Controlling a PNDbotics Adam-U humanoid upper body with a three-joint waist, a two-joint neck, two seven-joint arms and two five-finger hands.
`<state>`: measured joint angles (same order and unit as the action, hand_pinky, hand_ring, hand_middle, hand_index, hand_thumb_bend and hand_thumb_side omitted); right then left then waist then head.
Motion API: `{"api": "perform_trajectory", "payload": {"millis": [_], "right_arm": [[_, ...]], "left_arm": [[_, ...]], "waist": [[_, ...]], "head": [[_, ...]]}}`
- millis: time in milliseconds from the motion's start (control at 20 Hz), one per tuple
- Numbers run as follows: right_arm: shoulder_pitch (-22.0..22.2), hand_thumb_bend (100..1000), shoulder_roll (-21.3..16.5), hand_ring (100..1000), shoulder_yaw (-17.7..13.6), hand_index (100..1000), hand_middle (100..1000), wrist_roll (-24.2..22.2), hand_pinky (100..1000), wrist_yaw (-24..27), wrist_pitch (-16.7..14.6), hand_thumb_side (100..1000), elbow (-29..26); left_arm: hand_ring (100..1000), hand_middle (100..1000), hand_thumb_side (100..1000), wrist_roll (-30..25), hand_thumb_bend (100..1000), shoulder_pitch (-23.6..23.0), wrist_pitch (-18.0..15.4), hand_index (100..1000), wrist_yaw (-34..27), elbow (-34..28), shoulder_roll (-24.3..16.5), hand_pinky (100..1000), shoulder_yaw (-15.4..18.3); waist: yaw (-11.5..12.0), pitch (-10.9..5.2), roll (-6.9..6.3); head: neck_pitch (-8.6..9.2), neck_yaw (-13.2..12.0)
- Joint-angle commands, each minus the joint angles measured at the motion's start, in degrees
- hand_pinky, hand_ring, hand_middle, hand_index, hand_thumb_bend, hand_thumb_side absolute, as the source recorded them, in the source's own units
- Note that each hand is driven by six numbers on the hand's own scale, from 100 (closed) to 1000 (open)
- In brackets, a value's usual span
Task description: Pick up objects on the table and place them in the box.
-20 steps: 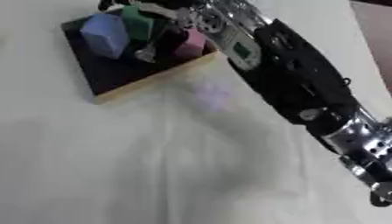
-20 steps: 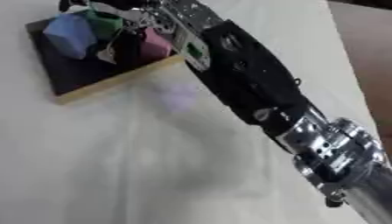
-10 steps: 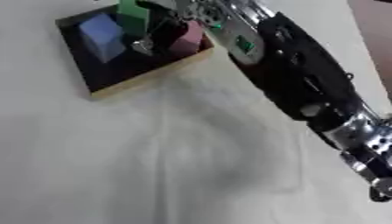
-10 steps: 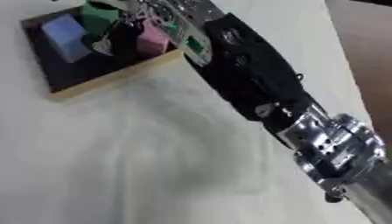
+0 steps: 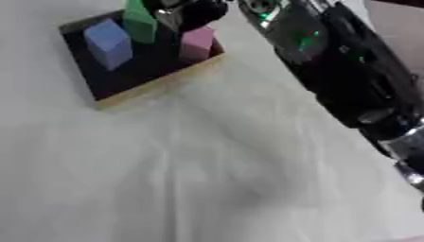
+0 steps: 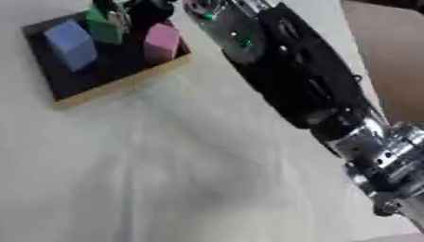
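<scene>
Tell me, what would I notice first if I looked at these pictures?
Probably the big black and silver robot arm, which comes in from the lower right and stretches across the pale table to the upper left. At its end the right robot hand hangs over a dark box with a light wooden edge. Three bright blocks stand in that box: a blue block, a green block and a pink block.

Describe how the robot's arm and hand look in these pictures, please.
The right arm is bulky, with a glossy black shell and small green lights near the wrist. Lower down it ends in a silver metal joint. The right hand is black too, over the box. No left arm shows.
</scene>
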<state>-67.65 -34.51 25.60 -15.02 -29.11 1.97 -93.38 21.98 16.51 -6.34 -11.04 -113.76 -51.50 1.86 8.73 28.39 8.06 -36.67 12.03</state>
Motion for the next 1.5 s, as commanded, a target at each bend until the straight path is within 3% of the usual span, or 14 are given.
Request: {"api": "perform_trajectory", "payload": {"millis": [50,200,400,650,950,1000,1050,1500], "right_arm": [[0.41,100,-4.35,903,-3.5,865,862,2.67,911,5.02,4.53,183,-4.54],[2.02,100,-6.2,898,-7.11,848,862,7.15,915,11.82,7.96,400,-3.93],[4.43,100,-8.82,906,-12.06,845,872,14.85,922,22.58,9.03,542,-1.81],[8.14,100,-12.03,910,-18.33,860,891,23.44,927,33.75,7.74,578,2.52],[11.81,100,-15.9,898,-24.1,849,880,29.22,926,41.15,5.15,584,5.46],[12.12,100,-16.31,896,-24.84,847,882,29.88,926,42.09,4.93,626,6.05],[12.39,100,-16.63,895,-25.53,846,881,30.54,926,43.12,4.72,586,6.72],[14.57,100,-18.94,895,-27.28,844,883,32.65,925,47.07,3.03,593,9.08]], "left_arm": [[801,787,773,0.29,260,-0.21,-0.07,853,0.39,-0.83,-1.76,741,1.03],[802,787,771,0.39,260,-0.64,-0.08,854,0.61,-0.83,-1.73,741,1.15],[802,787,768,0.51,261,-1.07,-0.28,854,1.05,-0.83,-1.79,742,1.33],[802,788,764,0.78,262,-1.46,-0.53,854,1.79,-0.83,-1.81,742,1.62],[803,788,760,1.02,264,-1.79,-0.81,855,2.69,-0.83,-2.08,742,1.89],[803,788,759,1.06,264,-1.86,-0.81,855,2.88,-0.83,-2.15,743,1.94],[804,789,760,1.05,262,-1.98,-0.76,856,3.14,-0.83,-2.31,744,1.97],[809,793,733,-1.64,287,-3.49,0.7,868,9.82,-0.83,-5.24,756,2.78]], "waist": [[-0.41,-2.87,-1.8],[-1.17,-3.13,-2.55],[-1.75,-3.2,-3.24],[-2.24,-3.0,-3.89],[-2.35,-2.7,-4.26],[-2.38,-2.69,-4.3],[-2.42,-2.7,-4.35],[-2.4,-2.81,-4.68]], "head": [[-0.46,-0.77],[-0.63,-1.67],[-0.55,-2.99],[-0.17,-5.15],[-0.08,-7.55],[-0.06,-7.87],[-0.08,-8.18],[0.45,-11.66]]}}
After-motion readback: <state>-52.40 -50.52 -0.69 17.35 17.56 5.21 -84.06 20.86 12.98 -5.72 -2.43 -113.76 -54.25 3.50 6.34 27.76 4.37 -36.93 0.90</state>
